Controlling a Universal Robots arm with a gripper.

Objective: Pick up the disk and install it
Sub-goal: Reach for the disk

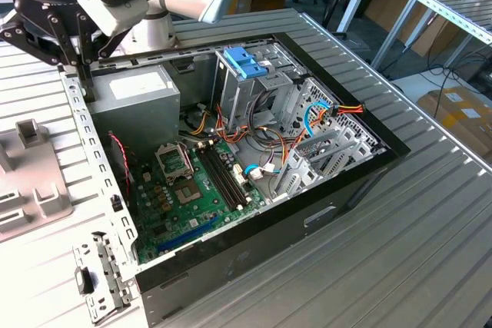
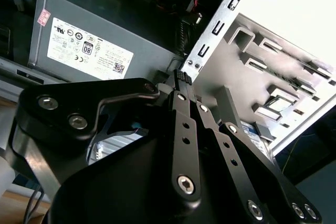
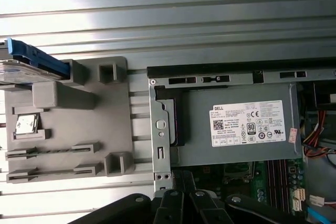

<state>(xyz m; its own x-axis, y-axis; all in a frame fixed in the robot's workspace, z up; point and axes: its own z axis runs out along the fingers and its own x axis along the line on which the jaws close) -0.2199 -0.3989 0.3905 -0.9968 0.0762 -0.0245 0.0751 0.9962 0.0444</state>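
Note:
The disk point(image 3: 22, 71), a silver slab with blue trim along one edge, rests at a corner of the grey holder fixture point(image 3: 79, 129) on the slatted table beside the open computer case point(image 1: 307, 213). My gripper point(image 1: 87, 96) hangs over the case's perforated rear edge, next to the grey power-supply box point(image 1: 142, 94). Its black fingers run side by side, shut on nothing, with the ribbed tip close to that metal edge in the second wrist view point(image 2: 181, 76). In the first wrist view the gripper point(image 3: 177, 178) is well apart from the disk.
Inside the case lie a green motherboard point(image 1: 192, 190), loose cable bundles point(image 1: 307, 124) and a metal drive cage with a light-blue latch point(image 1: 246, 63). A small silver square part point(image 3: 26, 124) sits in the fixture. The power supply point(image 3: 236, 124) shows its white label.

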